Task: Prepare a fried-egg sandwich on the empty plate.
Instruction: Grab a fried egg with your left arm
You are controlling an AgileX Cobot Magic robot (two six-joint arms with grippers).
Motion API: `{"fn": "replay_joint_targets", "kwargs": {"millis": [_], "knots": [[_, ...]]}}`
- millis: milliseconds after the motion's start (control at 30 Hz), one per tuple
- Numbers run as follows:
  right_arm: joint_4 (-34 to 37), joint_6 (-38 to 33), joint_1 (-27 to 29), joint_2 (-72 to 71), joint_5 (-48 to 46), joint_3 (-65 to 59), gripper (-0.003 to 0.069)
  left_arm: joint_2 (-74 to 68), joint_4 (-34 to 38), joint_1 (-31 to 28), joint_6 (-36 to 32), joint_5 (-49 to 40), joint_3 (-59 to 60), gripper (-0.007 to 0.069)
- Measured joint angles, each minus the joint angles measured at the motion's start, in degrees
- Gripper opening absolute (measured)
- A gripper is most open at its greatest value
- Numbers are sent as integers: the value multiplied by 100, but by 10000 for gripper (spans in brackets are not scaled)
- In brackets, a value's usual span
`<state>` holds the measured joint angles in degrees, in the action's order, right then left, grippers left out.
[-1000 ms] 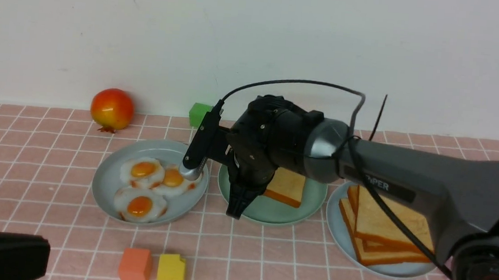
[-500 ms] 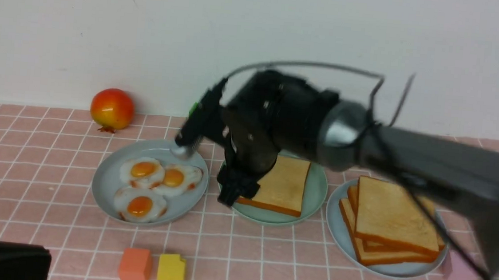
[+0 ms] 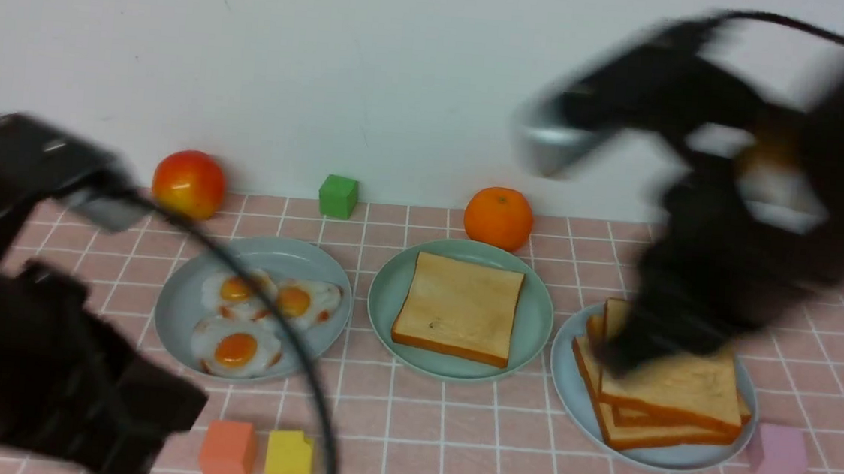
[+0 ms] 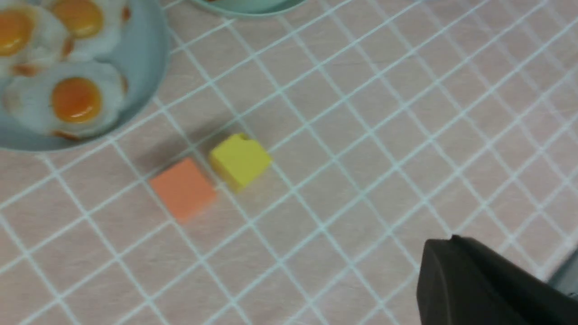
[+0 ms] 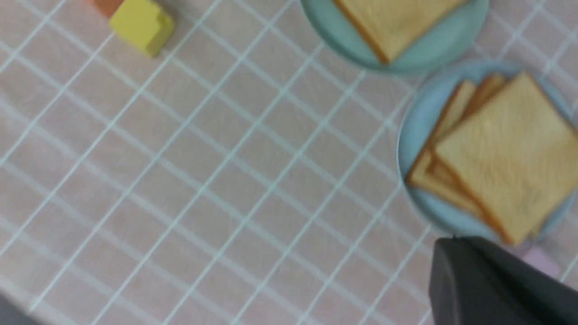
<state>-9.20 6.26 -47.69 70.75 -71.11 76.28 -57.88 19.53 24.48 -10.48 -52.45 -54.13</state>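
The mint-green plate [image 3: 536,317] in the middle holds a single toast slice [image 3: 459,308] lying flat. No fried-egg sandwich is in view. Three fried eggs [image 3: 236,347] lie on the grey-blue plate [image 3: 176,300] to its left. A stack of toast [image 3: 673,392] sits on the grey-blue plate [image 3: 568,384] to its right. My right gripper [image 5: 454,241] is shut and empty, blurred with motion above the toast stack. My left gripper [image 4: 451,241] is shut and empty, over bare table in front of the egg plate.
A red fruit [image 3: 189,183], a green cube [image 3: 338,196] and an orange [image 3: 499,218] stand along the back wall. An orange block [image 3: 227,451] and a yellow block [image 3: 289,460] sit near the front edge. A pink block [image 3: 778,452] sits beside the toast-stack plate.
My right arm has swung up and to the right, away from the mint-green plate to over the toast stack. My left arm has come into view at the left.
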Motion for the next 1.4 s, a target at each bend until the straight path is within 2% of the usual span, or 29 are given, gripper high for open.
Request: {"fn": "replay_joint_targets", "kwargs": {"millis": [100,133,233,367,533,600,700,733,800,933,1167,1400], "knots": [[133,188,0,-820,-21,-506,-4,-584,-255,0,54,8,-183,13],[218,335,0,-1509,40,-847,-1,-1054,-398,0,66,89,-290,13],[317,536,0,-2325,166,-1281,6,-1855,-549,0,36,458,-432,13],[443,608,0,-2807,169,-1587,8,-2518,-915,-102,-21,835,-778,13],[584,497,0,-3025,71,-1697,10,-3538,-1140,-578,-50,729,-1664,13],[584,472,0,-3071,58,-1717,10,-3903,-1219,-721,-148,724,-1988,34],[584,454,0,-3087,58,-1741,11,-4430,-1375,-823,-547,817,-2378,137],[584,454,0,-3087,58,-1741,11,-4430,-1387,-823,-547,833,-2391,145],[584,448,0,-3087,106,-1741,13,-4757,-1574,-825,-1032,1091,-2467,259],[618,442,0,-3087,181,-1741,13,-5051,-1745,-825,-1365,1520,-2471,379],[737,437,0,-3087,273,-1741,15,-5468,-2214,-825,-1420,1890,-2492,402],[868,437,0,-3087,338,-1741,15,-5709,-2653,-825,-1420,2112,-2492,376]]}}
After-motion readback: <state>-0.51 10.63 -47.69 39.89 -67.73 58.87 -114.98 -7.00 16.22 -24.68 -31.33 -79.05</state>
